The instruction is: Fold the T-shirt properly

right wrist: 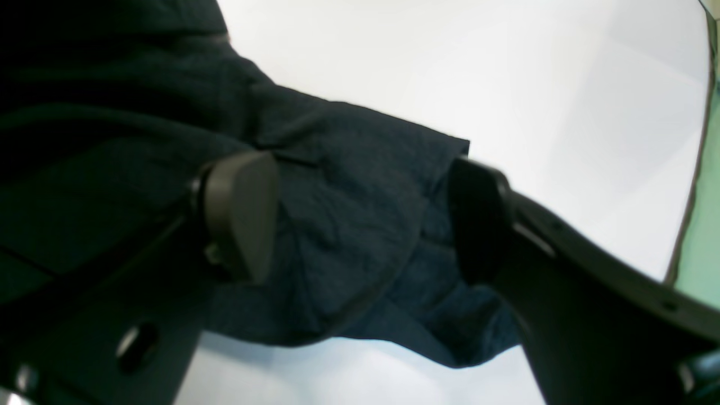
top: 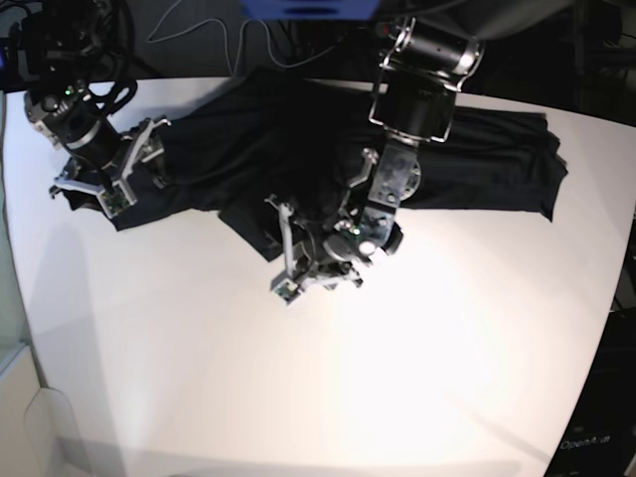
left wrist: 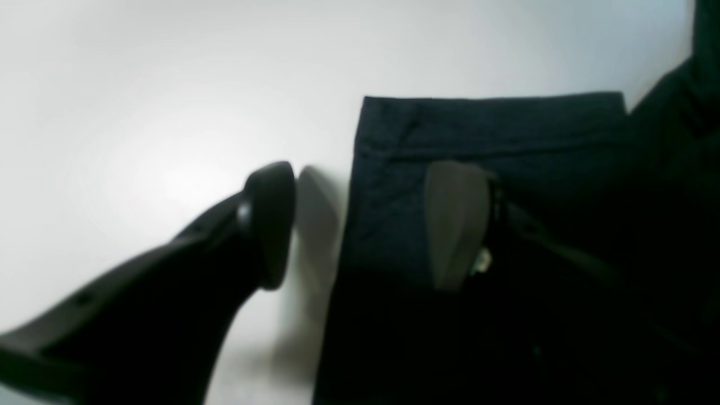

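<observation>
In the lower right corner of the base view a dark object at the edge of the frame carries small pale writing point(top: 590, 443) that seems to read "OpenArm"; it is too small to be sure. No print or label shows on the shirt.

The T-shirt point(top: 477, 164) is black and lies spread across the upper part of the white surface point(top: 397, 378), from the upper left of the frame to the upper right, with wrinkles in the thin fabric. One sleeve reaches to the upper left, and another part of the cloth comes down toward the middle of the frame.

The left tool point(top: 285, 253) is in the middle of the base view, at the lower end of the cloth. Its fingers are spread. In the left wrist view one finger point(left wrist: 269, 225) is over bare white surface and the other point(left wrist: 457, 222) is over the hemmed edge of the shirt point(left wrist: 478, 135), so the cloth edge lies between them and nothing is pinched.

The right tool point(top: 104, 179) is at the upper left of the base view, at the sleeve end. Its fingers are also spread. In the right wrist view the sleeve end point(right wrist: 349, 225) lies between them: one finger point(right wrist: 242, 214) is over the cloth and the other point(right wrist: 478, 219) is at the sleeve's edge.

Behind the surface, at the top of the base view, there are cables point(top: 199, 35) and dark equipment. The left arm point(top: 412, 99) covers part of the shirt in the upper middle.
</observation>
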Robot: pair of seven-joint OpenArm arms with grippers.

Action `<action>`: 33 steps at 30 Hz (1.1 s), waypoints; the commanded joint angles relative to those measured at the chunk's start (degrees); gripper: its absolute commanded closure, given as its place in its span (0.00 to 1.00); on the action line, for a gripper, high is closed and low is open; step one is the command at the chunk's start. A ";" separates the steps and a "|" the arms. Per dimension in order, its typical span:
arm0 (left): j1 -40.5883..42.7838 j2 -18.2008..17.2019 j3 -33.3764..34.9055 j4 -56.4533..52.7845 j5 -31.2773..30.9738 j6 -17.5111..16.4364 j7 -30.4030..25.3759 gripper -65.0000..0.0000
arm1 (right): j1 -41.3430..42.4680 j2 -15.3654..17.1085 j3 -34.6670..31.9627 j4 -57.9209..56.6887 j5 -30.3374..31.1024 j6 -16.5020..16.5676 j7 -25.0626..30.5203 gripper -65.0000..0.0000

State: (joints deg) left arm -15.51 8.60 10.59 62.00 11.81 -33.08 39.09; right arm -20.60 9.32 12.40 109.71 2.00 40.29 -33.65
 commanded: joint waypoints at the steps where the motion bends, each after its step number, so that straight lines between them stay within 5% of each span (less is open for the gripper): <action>1: -0.80 0.40 0.18 0.20 0.01 -0.19 1.22 0.46 | 0.25 0.48 0.21 1.01 0.51 -0.29 1.34 0.28; 11: -0.71 0.40 0.62 -3.84 0.54 -0.55 1.22 0.46 | 0.25 0.48 0.30 1.01 0.51 -0.29 1.34 0.28; 19: -0.54 -1.26 9.76 -4.20 0.71 -0.11 2.45 0.46 | 0.69 0.48 0.30 1.01 0.51 -0.29 1.34 0.28; 25: -0.71 -2.49 10.38 -3.93 0.63 -0.11 5.35 0.47 | 0.78 0.39 0.30 1.01 0.51 -0.29 1.34 0.28; 27: -0.71 -2.67 10.38 -4.02 0.63 -0.11 5.35 0.55 | 0.78 0.39 0.30 1.01 0.51 -0.29 1.34 0.28; 32: -0.62 -3.72 10.11 -4.11 0.63 -0.11 5.35 0.99 | 0.78 0.39 0.30 1.01 0.51 -0.29 1.34 0.28; 33: -0.62 -3.72 10.11 -4.11 0.63 -0.11 5.35 1.00 | 0.78 0.39 0.30 1.01 0.51 -0.29 1.34 0.28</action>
State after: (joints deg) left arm -17.15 5.56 20.43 58.92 9.43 -32.56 37.28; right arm -20.14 9.30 12.40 109.71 2.00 40.29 -33.61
